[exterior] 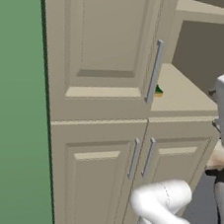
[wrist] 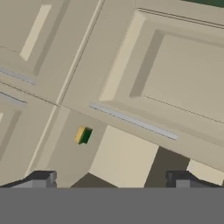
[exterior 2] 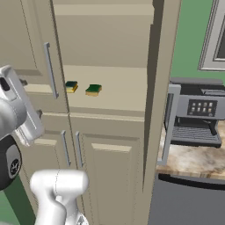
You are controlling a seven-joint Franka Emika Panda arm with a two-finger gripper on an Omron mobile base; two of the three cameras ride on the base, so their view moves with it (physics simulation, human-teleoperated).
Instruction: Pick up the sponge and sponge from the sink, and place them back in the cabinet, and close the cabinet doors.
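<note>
Item: both sponges [exterior 2: 71, 86] [exterior 2: 93, 90] on cabinet shelf [exterior 2: 123, 94]; my gripper [wrist: 111, 178] empty, jaws apart; I should push right door [exterior: 102, 48] shut squarely, clearing its handle [exterior: 154, 72].

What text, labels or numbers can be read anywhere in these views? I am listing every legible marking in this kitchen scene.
No text can be read in any view.
Coffee machine: its control panel shows small light marks, too small and blurred to read.
Robot arm joint: a faint round mark, not legible.
Cabinet doors, shelf and the two sponges: no lettering.
</note>
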